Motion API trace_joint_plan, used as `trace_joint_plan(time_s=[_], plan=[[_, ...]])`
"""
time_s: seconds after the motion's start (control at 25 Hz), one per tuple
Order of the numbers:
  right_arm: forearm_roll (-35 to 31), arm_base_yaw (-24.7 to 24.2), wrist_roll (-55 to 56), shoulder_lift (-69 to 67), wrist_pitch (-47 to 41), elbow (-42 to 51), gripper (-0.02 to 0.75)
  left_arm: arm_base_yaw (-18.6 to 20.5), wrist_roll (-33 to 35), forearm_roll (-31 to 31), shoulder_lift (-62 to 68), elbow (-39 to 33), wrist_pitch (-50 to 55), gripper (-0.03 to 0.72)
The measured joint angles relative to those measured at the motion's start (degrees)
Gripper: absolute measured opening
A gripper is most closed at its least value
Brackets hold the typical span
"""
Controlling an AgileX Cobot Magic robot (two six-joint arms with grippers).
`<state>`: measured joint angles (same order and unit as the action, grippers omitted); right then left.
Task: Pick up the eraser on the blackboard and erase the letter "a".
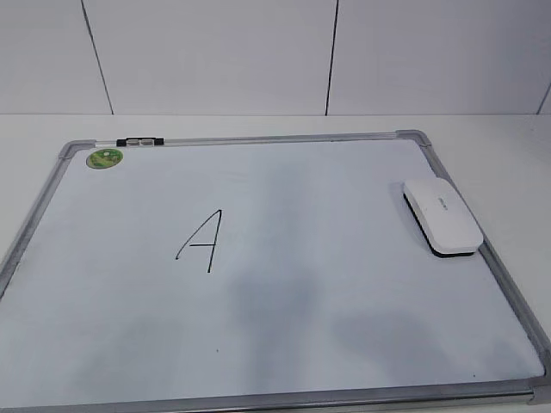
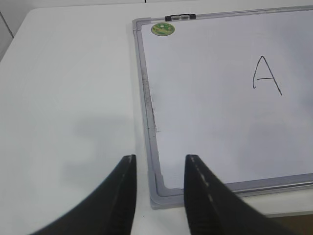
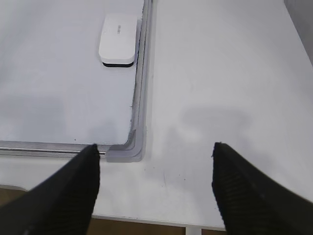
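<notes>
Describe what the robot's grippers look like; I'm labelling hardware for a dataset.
Only the wrist views show them. The left gripper has two black tapering fingers with ridged inner edges. The right gripper has two black fingers with a finely ribbed texture. No cables or markings visible.

Bare board surrounds the eraser (image 1: 442, 216) on three sides; only the blackboard (image 1: 344, 344) frame touches its right edge.

Neither arm appears in the exterior view. In the left wrist view, the left claw (image 2: 157, 193) hangs above the surface with its two dark fingers (image 2: 122, 196) parted by a narrow gap, nothing between them. In the right wrist view, the right claw (image 3: 155, 188) is spread far wider, its ribbed black fingers (image 3: 244, 193) empty and pointing forward and down.
</notes>
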<state>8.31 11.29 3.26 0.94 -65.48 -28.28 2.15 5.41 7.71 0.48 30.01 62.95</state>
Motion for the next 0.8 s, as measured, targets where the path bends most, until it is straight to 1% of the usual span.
trace_joint_plan(time_s=[0.36,0.8], plan=[[0.0,-0.21,-0.09,0.03,0.0,0.0,0.56,0.0,0.0,0.0,0.0,0.0,0.0,0.236],[0.0,-6.38,-0.09,0.03,0.0,0.0,0.56,0.0,0.0,0.0,0.0,0.0,0.0,0.236]])
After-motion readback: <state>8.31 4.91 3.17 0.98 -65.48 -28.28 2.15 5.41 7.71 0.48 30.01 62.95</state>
